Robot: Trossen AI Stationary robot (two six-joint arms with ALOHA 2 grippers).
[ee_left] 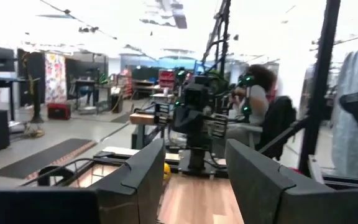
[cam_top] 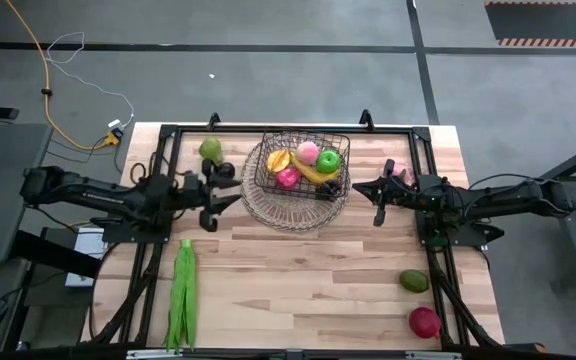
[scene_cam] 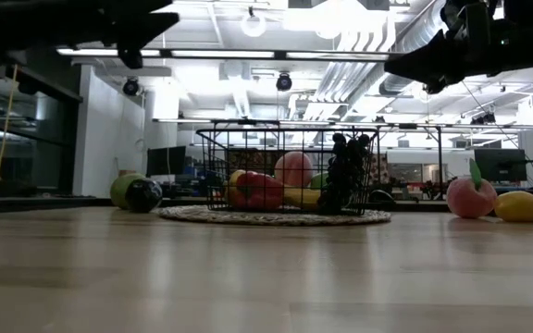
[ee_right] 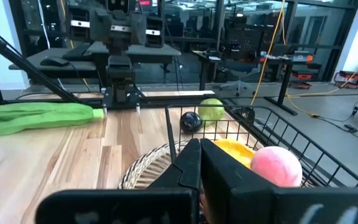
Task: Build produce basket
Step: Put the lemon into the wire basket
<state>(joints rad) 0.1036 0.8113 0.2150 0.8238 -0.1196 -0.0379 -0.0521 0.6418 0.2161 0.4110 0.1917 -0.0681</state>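
Overhead, the basket (cam_top: 298, 180) sat at the far middle of the wooden tabletop (cam_top: 298, 280), resting on a round woven mat (cam_top: 268, 212). Inside it lay a banana (cam_top: 313, 173), a green apple (cam_top: 329, 160), a pink round fruit (cam_top: 308, 151), an orange-yellow piece (cam_top: 278, 160) and a bright pink piece (cam_top: 287, 178). From the low view, dark grapes (scene_cam: 348, 171) hung against the basket's near right side.

Left of the basket, a green pear (cam_top: 210, 149) stood near the far edge, with a small dark round fruit (scene_cam: 143, 194) just beside it. Long green pods (cam_top: 182, 292) lay along the near left of the tabletop. On the near right side lay a yellow-green fruit (cam_top: 414, 281) and, nearer still, a red apple (cam_top: 424, 321), well apart from the basket.

The left end effector (cam_top: 211, 197) hovered above the tabletop just left of the basket, its fingers (ee_left: 145, 180) parted partway and holding nothing. The right end effector (cam_top: 378, 197) hovered just right of the basket, its fingers (ee_right: 188, 165) pressed together and empty, pointing over the basket rim in its own wrist view.

Beyond the tabletop, the left wrist view showed a person (ee_left: 257, 102) seated in the room behind.
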